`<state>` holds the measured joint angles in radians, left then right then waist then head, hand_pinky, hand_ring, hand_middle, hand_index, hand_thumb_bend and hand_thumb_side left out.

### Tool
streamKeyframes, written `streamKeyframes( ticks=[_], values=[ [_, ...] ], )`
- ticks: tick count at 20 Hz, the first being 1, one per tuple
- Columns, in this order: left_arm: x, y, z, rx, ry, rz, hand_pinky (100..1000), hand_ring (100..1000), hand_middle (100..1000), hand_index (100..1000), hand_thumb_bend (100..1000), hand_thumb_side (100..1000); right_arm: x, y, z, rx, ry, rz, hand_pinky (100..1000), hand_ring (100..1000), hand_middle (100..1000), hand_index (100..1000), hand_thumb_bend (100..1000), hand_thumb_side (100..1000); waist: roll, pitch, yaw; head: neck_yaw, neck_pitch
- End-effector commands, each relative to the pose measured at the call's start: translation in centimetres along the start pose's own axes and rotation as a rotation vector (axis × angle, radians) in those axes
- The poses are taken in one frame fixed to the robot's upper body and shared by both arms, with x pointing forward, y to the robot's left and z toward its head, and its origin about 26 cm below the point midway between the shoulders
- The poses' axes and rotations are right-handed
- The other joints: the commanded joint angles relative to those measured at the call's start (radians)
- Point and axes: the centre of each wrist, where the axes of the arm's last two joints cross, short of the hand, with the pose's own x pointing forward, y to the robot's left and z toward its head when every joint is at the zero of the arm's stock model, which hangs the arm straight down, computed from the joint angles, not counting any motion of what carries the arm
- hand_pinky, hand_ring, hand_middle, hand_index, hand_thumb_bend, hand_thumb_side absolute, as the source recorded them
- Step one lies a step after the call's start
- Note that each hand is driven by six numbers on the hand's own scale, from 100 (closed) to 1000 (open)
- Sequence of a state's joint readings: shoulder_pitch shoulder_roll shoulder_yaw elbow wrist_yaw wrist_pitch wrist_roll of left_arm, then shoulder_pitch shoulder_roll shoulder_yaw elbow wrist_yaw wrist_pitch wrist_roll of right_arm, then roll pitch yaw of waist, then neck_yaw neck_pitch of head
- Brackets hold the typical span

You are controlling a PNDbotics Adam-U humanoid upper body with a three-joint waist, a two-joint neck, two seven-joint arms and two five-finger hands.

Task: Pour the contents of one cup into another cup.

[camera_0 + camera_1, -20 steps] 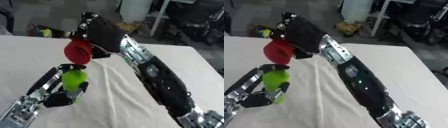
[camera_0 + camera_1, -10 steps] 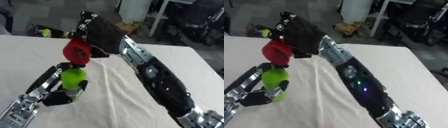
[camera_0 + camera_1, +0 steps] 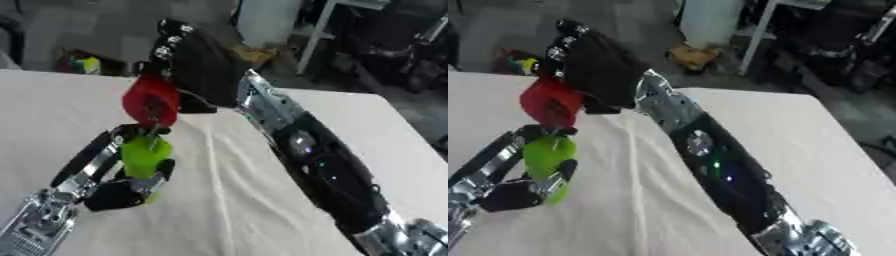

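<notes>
A: Quick pass, left to right. What's the left hand [image 3: 118, 187] doing?

B: Fingers curled round the green cup [image 3: 144, 159], holding it upright just above the white cloth [image 3: 245, 210] at left of centre. Mouth faces up.

A: And directly over it?

B: The red cup [image 3: 150, 102], tipped hard, mouth angled down toward the green cup's mouth. The red rim sits just above the green rim; can't tell if they touch.

A: Who holds the red one?

B: The right hand [image 3: 199, 60], arm coming in from lower right across the cloth. It's wrapped on the red cup from the far right side; the fingers are mostly hidden behind the cup, but it is clearly carrying it.

A: The key relation?

B: Red cup is straight above the green cup, long axis tilted toward lying flat, mouth on the low side. Green cup's axis is vertical. Looks like the pour step is in hand.

A: Contents visible?

B: Yes, small grey bits in the red cup's mouth and falling into the green cup.

A: Risk?

B: My guess: if the red mouth drifts off the green rim, the contents land on the cloth.
</notes>
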<state>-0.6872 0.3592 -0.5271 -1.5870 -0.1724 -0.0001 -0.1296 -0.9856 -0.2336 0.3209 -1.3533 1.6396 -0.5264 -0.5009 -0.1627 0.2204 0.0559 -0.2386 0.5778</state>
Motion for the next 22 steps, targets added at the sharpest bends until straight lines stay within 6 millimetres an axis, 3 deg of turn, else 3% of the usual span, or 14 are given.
streamKeyframes(
  ticks=[1, 22],
  values=[
    [0.57, 0.88, -0.35, 0.020, -0.022, -0.012, 100, 684, 609, 843, 100, 465, -1.17, -1.05, -0.34, -0.025, -0.010, 0.053, 502, 392, 373, 619, 100, 228, 0.006, -0.023, -0.002, 0.000, -0.010],
    [0.75, 1.00, -0.37, 0.023, -0.026, -0.009, 100, 683, 607, 843, 100, 469, -1.11, -1.12, -0.49, -0.047, -0.005, 0.076, 504, 393, 366, 618, 100, 227, 0.006, -0.025, -0.003, -0.003, -0.012]
  ],
)
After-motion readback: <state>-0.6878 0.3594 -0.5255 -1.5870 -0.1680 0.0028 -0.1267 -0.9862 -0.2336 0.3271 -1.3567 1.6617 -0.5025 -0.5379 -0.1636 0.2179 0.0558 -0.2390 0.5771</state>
